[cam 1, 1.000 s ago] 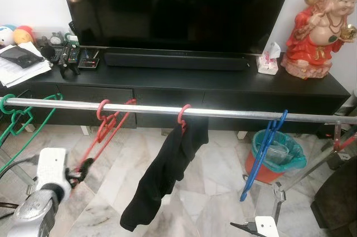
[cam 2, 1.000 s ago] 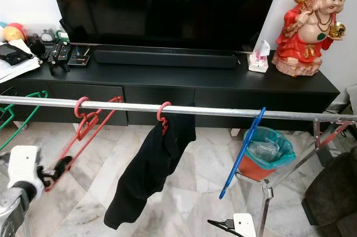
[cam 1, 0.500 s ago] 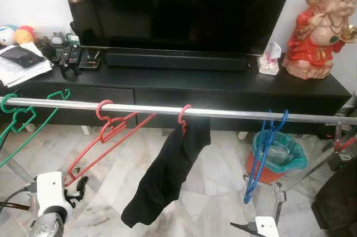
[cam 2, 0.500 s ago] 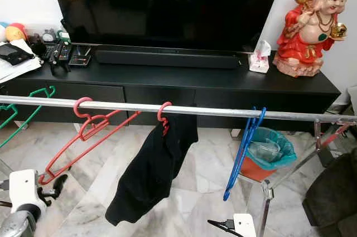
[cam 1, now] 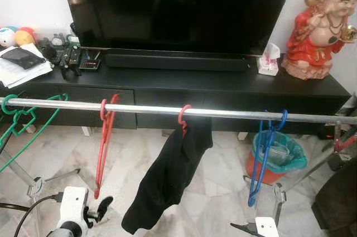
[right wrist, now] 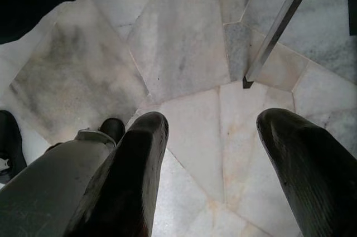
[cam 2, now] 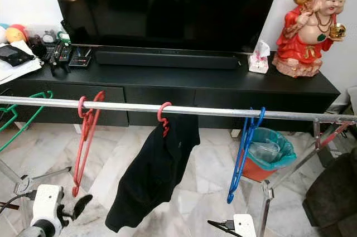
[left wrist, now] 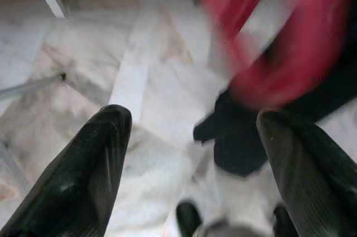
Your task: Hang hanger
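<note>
You had the red hanger (cam 1: 102, 146) hooked on the steel rail (cam 1: 234, 114), left of the black garment (cam 1: 170, 178). Your left gripper (cam 1: 104, 206) sat below the rail, under the hanger's lower tip, fingers spread and empty. Your right gripper (right wrist: 215, 170) hung low beneath the rail, also spread and empty. The risk I judged: lifting that left arm could clip the hanger and unhook it.
</note>
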{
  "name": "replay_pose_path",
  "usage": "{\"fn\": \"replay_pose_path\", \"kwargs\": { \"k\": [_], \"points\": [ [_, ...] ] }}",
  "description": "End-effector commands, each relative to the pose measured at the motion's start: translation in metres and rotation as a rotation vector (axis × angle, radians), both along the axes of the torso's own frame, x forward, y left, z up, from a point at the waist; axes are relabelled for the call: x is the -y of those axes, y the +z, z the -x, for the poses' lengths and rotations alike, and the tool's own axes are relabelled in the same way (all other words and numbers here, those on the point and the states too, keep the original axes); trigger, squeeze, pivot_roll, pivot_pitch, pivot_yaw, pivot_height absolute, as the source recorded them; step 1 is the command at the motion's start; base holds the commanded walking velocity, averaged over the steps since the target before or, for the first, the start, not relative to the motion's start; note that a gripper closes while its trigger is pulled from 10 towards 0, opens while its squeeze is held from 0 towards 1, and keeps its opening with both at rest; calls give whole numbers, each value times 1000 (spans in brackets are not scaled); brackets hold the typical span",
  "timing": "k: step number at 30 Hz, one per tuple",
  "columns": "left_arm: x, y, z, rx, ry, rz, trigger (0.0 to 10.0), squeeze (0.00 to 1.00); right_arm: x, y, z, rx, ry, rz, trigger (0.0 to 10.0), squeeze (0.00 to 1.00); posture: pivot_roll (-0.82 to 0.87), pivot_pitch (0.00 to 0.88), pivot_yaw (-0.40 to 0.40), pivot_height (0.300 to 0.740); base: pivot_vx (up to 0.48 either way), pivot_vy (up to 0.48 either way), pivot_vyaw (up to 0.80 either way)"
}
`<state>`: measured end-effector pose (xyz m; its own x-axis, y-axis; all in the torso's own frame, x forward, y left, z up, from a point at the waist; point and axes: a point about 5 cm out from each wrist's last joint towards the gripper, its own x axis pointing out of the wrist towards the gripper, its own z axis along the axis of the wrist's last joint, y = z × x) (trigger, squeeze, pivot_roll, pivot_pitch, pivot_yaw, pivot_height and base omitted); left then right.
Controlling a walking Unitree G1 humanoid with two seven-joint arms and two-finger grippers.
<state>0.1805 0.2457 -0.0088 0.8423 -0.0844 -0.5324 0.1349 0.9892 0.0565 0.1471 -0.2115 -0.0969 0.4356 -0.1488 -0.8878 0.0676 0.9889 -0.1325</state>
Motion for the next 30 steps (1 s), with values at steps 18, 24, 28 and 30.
{"fn": "replay_pose_path", "kwargs": {
  "k": [18,24,28,30],
  "points": [
    [0,-72,23,-429,173,-199,10000,0,0,-1,3,7,-40,-10,10000,0,-56,0,-69,732,0,0,0],
    [-1,-76,28,-462,186,-196,10000,0,-3,-2,4,25,-95,-25,10000,0,-90,0,-43,732,0,0,0],
    [-16,-75,38,-473,201,-204,10000,0,-6,-3,6,30,-135,-34,10000,0,-101,0,-15,732,0,0,0],
    [-28,-74,47,-491,208,-216,10000,0,-9,-3,6,29,-142,-38,10000,0,-102,0,-5,732,0,0,0]
  ]
}}
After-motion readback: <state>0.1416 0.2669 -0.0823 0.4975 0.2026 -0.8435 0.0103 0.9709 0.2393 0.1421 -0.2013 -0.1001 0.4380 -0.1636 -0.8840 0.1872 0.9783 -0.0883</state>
